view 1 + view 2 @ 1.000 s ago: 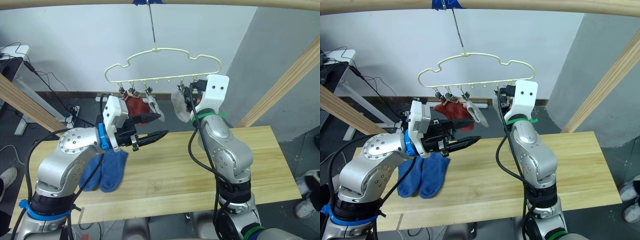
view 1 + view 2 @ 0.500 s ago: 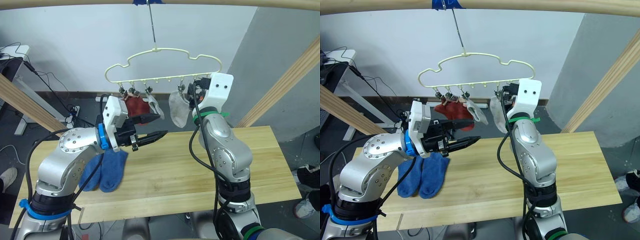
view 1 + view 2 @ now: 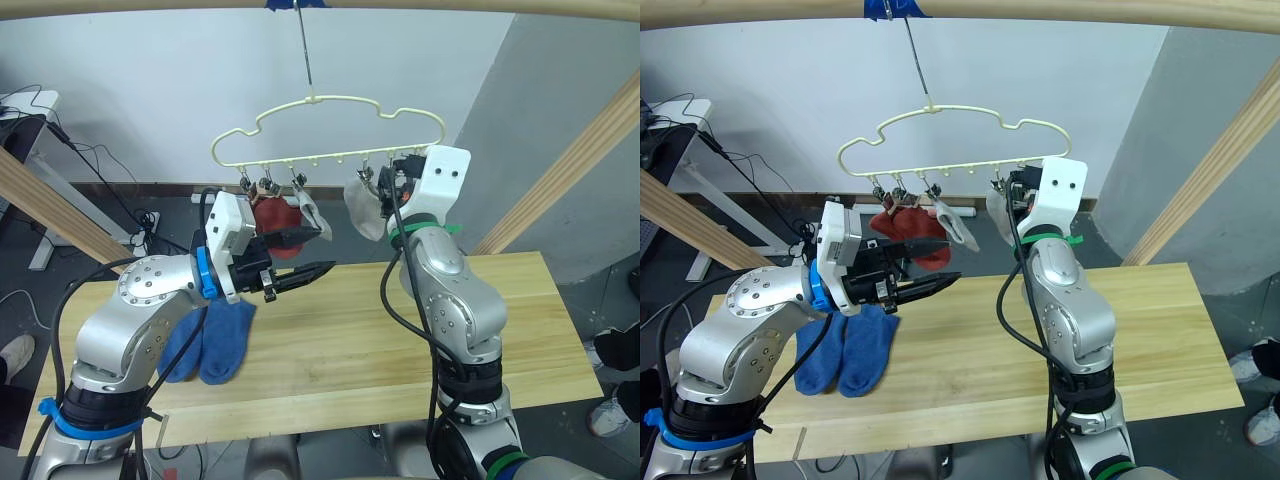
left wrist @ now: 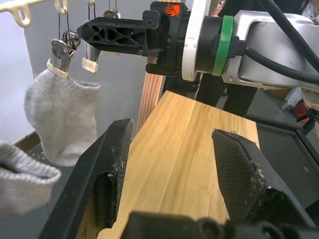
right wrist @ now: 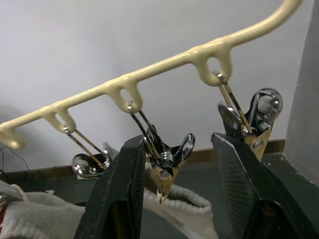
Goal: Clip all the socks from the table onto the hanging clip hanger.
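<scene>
A long tabletop of pale yellowish wood planks (image 3: 350,350) lies nearest. Two blue knit ankle socks (image 3: 205,345) rest side by side at its left end. Just above them, the left gripper (image 3: 312,255) hovers over the table with its two black fingers spread and empty.

Above the table's far edge hangs a thin cream-yellow wire clip hanger with a wavy top (image 3: 325,130). Two rust-red socks (image 3: 272,215) and a light grey sock (image 3: 312,212) dangle from its left clips. Another light grey sock (image 3: 365,205) hangs further right. The right gripper (image 5: 174,191) is raised beside it, fingers apart around a small metal clip (image 5: 167,159).
</scene>
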Action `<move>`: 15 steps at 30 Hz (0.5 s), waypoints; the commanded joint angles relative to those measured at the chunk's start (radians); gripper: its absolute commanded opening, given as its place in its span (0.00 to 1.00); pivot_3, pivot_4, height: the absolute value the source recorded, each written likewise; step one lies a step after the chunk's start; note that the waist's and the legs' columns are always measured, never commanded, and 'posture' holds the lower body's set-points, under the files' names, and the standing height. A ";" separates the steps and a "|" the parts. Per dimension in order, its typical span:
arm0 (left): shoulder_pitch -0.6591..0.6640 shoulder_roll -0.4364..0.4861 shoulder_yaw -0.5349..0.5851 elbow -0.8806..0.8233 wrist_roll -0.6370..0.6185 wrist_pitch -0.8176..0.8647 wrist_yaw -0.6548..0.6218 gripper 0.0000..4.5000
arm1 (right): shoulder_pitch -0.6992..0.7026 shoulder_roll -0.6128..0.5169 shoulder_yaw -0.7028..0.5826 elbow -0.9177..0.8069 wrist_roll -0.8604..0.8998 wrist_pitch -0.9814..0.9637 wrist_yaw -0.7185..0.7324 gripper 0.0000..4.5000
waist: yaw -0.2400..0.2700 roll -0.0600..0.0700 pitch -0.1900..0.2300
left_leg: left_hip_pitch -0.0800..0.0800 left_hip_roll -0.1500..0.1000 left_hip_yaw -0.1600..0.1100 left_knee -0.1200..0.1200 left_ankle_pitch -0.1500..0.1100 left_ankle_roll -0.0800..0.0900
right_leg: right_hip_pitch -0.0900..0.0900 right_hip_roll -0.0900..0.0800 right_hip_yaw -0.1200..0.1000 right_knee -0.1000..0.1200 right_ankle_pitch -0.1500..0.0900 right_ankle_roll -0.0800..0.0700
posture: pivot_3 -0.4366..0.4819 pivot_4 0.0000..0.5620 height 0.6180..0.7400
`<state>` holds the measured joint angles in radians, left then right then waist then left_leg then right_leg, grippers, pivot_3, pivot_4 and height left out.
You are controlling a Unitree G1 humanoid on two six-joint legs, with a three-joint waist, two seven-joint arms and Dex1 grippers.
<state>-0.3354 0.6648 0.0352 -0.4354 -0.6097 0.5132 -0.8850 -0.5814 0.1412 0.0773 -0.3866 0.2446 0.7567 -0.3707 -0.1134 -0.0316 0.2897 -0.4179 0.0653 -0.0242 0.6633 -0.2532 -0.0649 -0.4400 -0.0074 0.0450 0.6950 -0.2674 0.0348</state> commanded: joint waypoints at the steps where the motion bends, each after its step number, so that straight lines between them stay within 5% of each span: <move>1: -0.011 0.000 0.004 -0.022 0.005 -0.021 -0.003 0.62 | -0.059 0.109 -0.002 -0.047 0.026 0.003 -0.013 0.47 | 0.000 0.000 0.000 | 0.000 0.000 0.000 0.000 0.000 0.000 | 0.000 0.000 0.000 0.000 0.000 0.000 | 0.28 0.43 1.00; 15: -0.006 0.003 0.008 -0.028 0.004 -0.017 -0.001 0.62 | -0.076 0.113 -0.010 -0.049 0.068 -0.004 -0.026 0.47 | 0.000 0.000 0.000 | 0.000 0.000 0.000 0.000 0.000 0.000 | 0.000 0.000 0.000 0.000 0.000 0.000 | 0.29 0.43 1.00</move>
<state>-0.3372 0.6647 0.0352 -0.4350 -0.6086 0.5133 -0.8843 -0.5849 0.1414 0.0704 -0.3870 0.2980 0.7766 -0.3825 -0.1133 -0.0316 0.2897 -0.4179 0.0652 -0.0242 0.6633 -0.2532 -0.0649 -0.4400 -0.0074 0.0450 0.6950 -0.2674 0.0348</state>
